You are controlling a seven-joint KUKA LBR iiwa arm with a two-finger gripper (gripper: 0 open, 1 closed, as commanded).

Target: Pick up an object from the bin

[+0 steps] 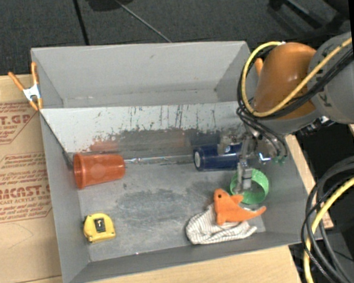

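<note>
My gripper (244, 179) hangs low at the right side of the bin, right over the left rim of a green ring-shaped thing (258, 187) that lies on the floor there. Just to its left a dark blue can (214, 157) lies on its side against the back wall. An orange plastic piece (229, 207) rests in front of the gripper, on top of a crumpled white cloth (213, 230) near the front wall.
An orange cup (98, 169) lies on its side at the left wall. A yellow tape measure (98, 227) sits in the front left corner. The arm's orange cover and cables hang above the bin's right rim.
</note>
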